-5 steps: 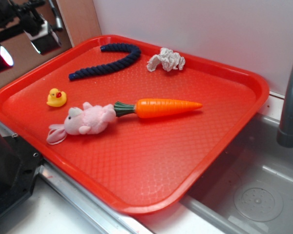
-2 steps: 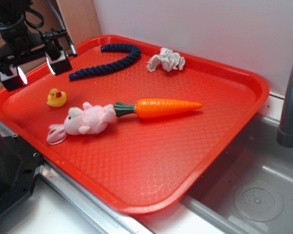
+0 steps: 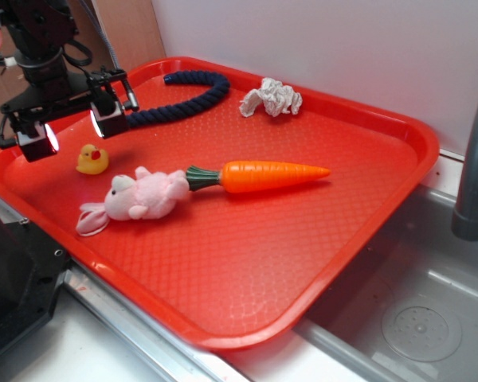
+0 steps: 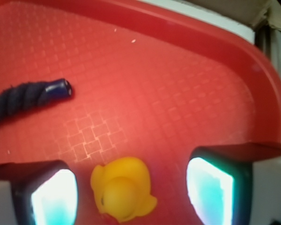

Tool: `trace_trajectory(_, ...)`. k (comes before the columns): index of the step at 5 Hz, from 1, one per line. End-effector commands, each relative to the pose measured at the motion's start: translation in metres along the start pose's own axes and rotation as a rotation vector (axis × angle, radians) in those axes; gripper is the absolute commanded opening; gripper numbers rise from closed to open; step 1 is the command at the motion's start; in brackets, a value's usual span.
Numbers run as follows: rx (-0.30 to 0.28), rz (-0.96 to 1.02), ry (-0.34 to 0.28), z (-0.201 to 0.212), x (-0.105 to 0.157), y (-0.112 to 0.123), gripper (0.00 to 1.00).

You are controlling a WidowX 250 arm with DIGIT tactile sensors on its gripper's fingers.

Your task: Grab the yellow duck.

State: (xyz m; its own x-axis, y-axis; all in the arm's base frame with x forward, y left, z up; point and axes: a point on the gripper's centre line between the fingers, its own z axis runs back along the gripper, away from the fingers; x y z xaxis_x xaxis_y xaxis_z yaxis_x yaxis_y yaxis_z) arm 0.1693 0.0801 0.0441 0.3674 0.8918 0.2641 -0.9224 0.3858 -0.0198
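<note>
The tool [image 3: 70, 129] hangs over the tray's [image 3: 398, 127] 9 o'clock corner with its 2 fingers spread wide apart and nothing between them. The yellow duck [image 3: 92, 159] sits on the tray floor just below, and in the wrist view the yellow duck [image 4: 122, 188] lies between the 2 lit pads [image 4: 54, 197], a little nearer the 9 o'clock one and low in the picture.

That offset is the main risk. If the tool drops straight down, 1 pad may well touch the duck first and nudge it sideways. The duck looks glossy and rounded, so a squeeze that lands high on its body could squirt it out rather than hold it. Closing too early would catch only air above it.

The pink bunny [image 3: 135, 197] lies at about 4 o'clock from the duck, near but apart, and a wide finger could brush its head. The navy rope [image 3: 175, 97] ends near the duck at 1 o'clock and, in the exterior view, runs just behind the far finger. The orange carrot [image 3: 263, 175] and white cloth [image 3: 271, 97] are well clear. Nothing lies on top of the duck.
</note>
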Motion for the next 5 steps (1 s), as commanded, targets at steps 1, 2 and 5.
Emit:
trace_trajectory(1, -0.006, -0.031, -0.013, -0.009, -0.007, -0.01, 0.05)
trace_trajectory(2, 0.01, -0.018, -0.006, -0.018, -0.009, -0.009, 0.0)
trace_trajectory(5, -0.004, -0.077, 0.039, -0.001, -0.007, -0.013, 0.0)
